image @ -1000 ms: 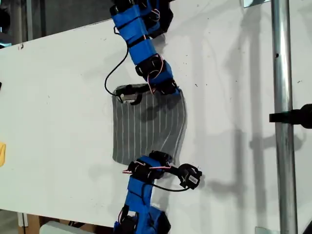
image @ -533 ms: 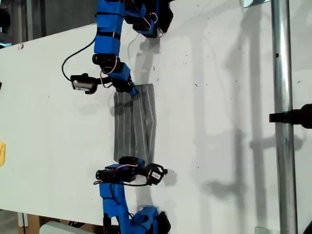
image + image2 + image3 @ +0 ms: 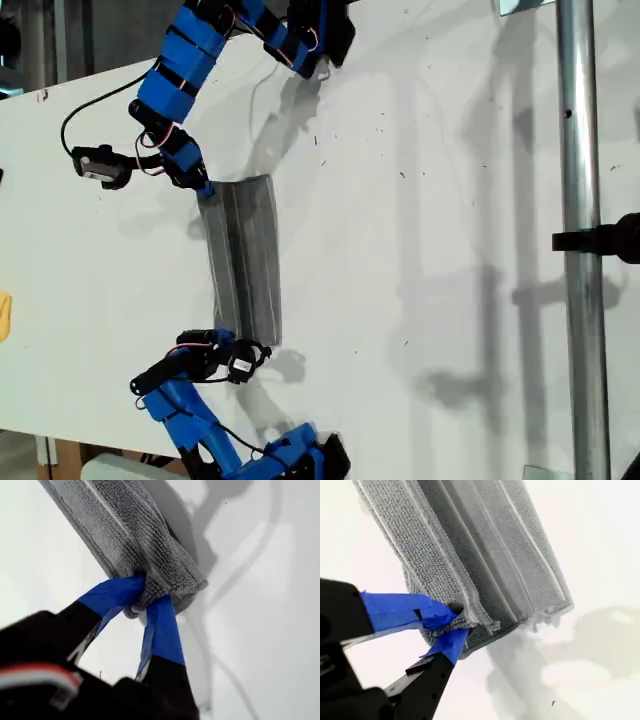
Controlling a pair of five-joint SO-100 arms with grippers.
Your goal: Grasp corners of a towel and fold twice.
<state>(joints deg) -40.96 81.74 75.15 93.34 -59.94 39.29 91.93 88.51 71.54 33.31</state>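
Claws: my first gripper [image 3: 145,597] is clamped on a corner [image 3: 131,612] of the towel [image 3: 130,540]; my second gripper [image 3: 452,625] is pinched tight on another corner [image 3: 470,622], with several layers caught between its taped fingers.
Exterior view's left: an upper gripper [image 3: 200,185] and a lower gripper [image 3: 228,345] each hold one end of the towel [image 3: 245,255]; which of them is first cannot be told from the wrist views.
Towel: it lies as a narrow, doubled strip on the table [image 3: 450,200], stretched between the two held ends, with its stripes running along its length.
Exterior view's right: bare white tabletop, then a metal pole [image 3: 580,200] well apart from the cloth.
Step in hand: a fold appears to be underway, and at least one fold seems already laid.
How to do it well: both ends should be carried at the same pace, so that the strip is neither slack nor skewed. Edges should be brought flush before any release. Fingers should be opened only once the cloth lies flat, then lifted clear so that no layer is dragged.
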